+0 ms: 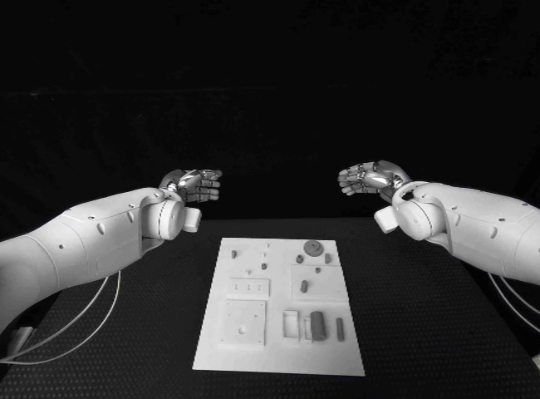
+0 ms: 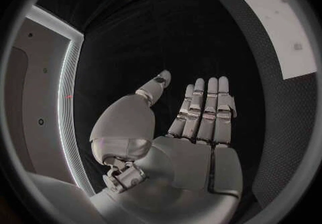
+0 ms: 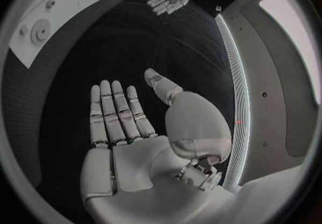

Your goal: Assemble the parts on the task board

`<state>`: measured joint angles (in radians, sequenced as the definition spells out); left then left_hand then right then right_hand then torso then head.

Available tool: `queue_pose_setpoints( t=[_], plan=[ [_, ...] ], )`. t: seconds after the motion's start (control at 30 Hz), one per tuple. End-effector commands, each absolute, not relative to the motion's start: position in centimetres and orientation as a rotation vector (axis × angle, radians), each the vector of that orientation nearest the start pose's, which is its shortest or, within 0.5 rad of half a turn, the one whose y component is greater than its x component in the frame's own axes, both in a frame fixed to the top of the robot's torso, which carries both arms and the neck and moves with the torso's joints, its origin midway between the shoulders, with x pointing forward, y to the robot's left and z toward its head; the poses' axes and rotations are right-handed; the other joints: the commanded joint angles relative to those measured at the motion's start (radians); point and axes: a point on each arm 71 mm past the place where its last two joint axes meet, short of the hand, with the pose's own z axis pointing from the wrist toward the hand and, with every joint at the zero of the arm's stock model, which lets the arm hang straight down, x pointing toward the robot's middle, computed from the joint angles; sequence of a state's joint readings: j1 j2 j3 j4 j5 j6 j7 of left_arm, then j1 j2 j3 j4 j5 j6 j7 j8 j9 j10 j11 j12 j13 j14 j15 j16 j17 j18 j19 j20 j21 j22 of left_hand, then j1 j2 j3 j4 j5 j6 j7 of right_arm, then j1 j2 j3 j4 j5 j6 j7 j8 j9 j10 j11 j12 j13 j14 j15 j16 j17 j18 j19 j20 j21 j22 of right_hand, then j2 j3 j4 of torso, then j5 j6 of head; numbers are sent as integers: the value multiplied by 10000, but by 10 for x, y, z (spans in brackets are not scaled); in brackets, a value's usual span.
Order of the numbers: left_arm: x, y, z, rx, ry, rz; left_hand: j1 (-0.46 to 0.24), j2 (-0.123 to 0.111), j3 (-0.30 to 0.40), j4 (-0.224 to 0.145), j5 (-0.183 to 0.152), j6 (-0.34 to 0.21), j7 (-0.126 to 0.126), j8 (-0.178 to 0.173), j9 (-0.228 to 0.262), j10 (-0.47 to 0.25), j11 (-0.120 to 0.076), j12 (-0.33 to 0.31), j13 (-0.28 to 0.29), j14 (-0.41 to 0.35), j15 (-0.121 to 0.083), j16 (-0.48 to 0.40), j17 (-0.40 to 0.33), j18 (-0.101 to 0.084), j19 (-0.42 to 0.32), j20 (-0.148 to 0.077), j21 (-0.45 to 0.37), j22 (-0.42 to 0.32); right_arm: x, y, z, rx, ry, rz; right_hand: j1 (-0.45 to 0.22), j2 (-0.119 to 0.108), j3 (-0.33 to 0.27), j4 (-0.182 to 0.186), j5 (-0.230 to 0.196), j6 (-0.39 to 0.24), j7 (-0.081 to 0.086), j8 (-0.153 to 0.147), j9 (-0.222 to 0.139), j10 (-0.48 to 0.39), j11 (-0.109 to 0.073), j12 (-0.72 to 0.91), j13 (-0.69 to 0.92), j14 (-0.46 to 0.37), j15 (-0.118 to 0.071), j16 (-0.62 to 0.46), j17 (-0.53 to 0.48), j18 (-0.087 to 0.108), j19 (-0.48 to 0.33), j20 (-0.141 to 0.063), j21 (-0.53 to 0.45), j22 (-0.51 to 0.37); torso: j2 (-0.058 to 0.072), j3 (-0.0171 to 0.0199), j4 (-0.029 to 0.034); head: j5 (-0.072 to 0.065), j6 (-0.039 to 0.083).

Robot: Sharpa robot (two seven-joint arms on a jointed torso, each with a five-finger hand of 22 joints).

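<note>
The white task board [image 1: 282, 345] lies in the middle of the black table, with small grey parts on it: a round disc [image 1: 313, 246], an upright peg [image 1: 304, 287] and a dark oblong piece [image 1: 319, 326]. My left hand [image 1: 194, 184] is raised beyond the board's far left corner, and my right hand [image 1: 370, 178] beyond its far right corner. Both hands face each other above the table's far edge. The left hand [image 2: 195, 122] has its fingers straight and apart and holds nothing. The right hand [image 3: 134, 122] is the same. A corner of the board [image 2: 278, 14] and the disc [image 3: 40, 29] show at the wrist views' rims.
Black table [image 1: 438, 332] lies bare on both sides of the board. Cables [image 1: 72, 332] hang by the left arm and others [image 1: 522, 307] by the right arm, near the table's side edges.
</note>
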<state>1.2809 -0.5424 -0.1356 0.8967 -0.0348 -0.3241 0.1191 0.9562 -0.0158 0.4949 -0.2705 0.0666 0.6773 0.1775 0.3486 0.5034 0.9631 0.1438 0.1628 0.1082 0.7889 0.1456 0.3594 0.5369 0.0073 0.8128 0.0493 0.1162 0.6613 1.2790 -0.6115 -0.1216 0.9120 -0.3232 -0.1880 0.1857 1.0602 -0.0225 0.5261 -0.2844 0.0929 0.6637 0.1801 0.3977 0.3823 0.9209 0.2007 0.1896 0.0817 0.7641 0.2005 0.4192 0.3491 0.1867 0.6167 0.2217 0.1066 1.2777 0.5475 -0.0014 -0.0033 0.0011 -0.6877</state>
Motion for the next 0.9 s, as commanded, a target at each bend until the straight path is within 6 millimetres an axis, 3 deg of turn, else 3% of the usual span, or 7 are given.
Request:
queue_pose_setpoints(
  t=[0.03,0.17,0.27,0.4,0.53,0.63,0.9],
  plan=[
    [589,248,-206,-11838,15529,-10800,226,-23,165,-70,63,529,-30,195,-21,625,-72,255,124,510,-99,218,162,121,309,-117,125,83,588,-271,-196,5413,16677,8722,252,-74,-32,-74,23,301,289,103,50,378,-93,106,26,507,-211,249,192,288,500,-26,149,37,5,-8,6,19,17],
    [586,245,-206,-11345,15921,-11057,855,-42,385,-180,128,1199,-95,338,-44,1391,-194,495,298,1395,-372,625,536,248,1023,-377,497,334,590,-269,-195,3946,16805,7876,688,-234,-88,-95,20,774,163,243,164,1034,-351,298,151,1392,-640,684,617,603,1443,-77,448,113,16,15,22,24,2],
    [580,239,-206,-10835,16287,-11508,1245,-24,503,-181,99,1880,-207,499,8,2130,-445,717,520,2038,-633,904,921,301,1599,-626,809,571,589,-266,-196,2806,16971,7243,1019,-272,-128,-101,23,1223,60,374,313,1582,-574,433,288,2278,-1111,1144,1127,751,2411,-240,811,224,73,54,105,-47,6],
    [575,230,-205,-10346,16687,-11947,1439,-34,555,-189,73,1986,-239,472,-2,2227,-479,690,561,2127,-676,909,1037,286,1677,-680,849,630,588,-264,-198,1567,17409,6544,1126,-289,-152,-103,24,1555,-42,469,406,1915,-717,506,371,2831,-1386,1444,1479,751,3043,-470,1081,321,127,75,233,-167,-15],
    [567,225,-205,-10206,16884,-12311,1422,-121,514,-165,22,1985,-234,410,-26,2212,-458,617,566,2101,-672,853,1093,251,1657,-685,830,650,586,-259,-200,414,17481,5854,1209,-331,-132,-102,29,1669,-82,348,369,1989,-722,370,357,2979,-1479,1465,1775,751,3274,-576,1108,344,214,140,376,-297,-44],
    [558,221,-204,-10104,16999,-12619,1356,-180,472,-142,7,1969,-216,355,-46,2188,-436,551,566,2076,-659,799,1134,230,1633,-685,807,662,585,-256,-202,-208,17476,5499,1261,-390,-153,-103,26,1745,-86,246,332,2053,-721,255,331,3326,-1635,1594,2060,751,3662,-717,1263,429,371,240,524,-457,-44],
    [538,214,-199,-9903,17169,-13266,1184,-301,366,-103,-44,1917,-187,245,-81,2135,-392,417,568,2069,-644,711,1223,217,1619,-684,778,692,579,-239,-205,-1650,17320,5112,1300,-493,-314,-98,26,1918,-106,32,275,2281,-833,19,275,4084,-1902,2088,2799,751,4550,-1094,1822,557,656,445,770,-760,-1]
  ],
)
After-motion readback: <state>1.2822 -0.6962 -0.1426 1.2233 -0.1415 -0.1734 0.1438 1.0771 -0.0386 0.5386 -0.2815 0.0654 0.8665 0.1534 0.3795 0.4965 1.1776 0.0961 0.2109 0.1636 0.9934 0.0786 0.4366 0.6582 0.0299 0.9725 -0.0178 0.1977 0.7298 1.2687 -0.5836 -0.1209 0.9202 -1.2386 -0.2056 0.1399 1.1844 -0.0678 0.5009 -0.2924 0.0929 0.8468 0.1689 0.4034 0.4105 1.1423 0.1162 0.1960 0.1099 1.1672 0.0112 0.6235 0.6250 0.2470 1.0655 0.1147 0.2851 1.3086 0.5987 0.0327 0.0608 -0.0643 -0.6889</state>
